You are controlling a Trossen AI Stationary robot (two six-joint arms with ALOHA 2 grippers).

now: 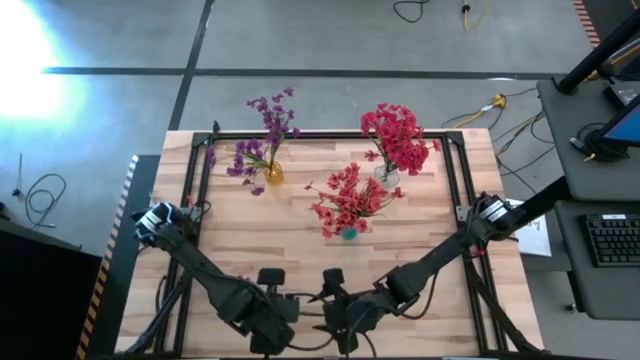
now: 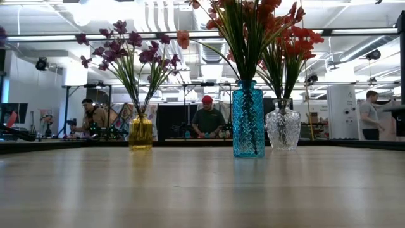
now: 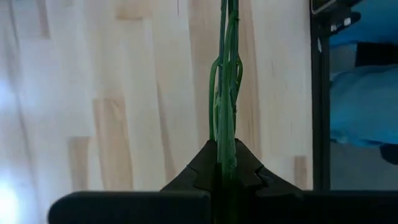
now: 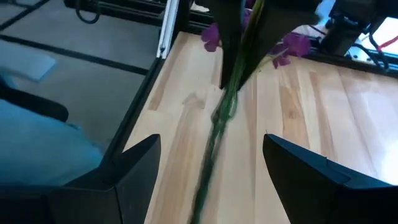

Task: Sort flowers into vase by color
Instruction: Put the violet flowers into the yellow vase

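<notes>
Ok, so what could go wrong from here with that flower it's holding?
1. The left fingers pinch the purple sprig only on the thin stem near the blossoms, so it could slip or swing if moved fast.
2. The right fingers stand open on either side of that stem; a mistimed handover might drop it on the table.
3. The yellow vase already holds purple sprigs and the teal vase stands nearby, so the sprig might snag or tip one.
</notes>
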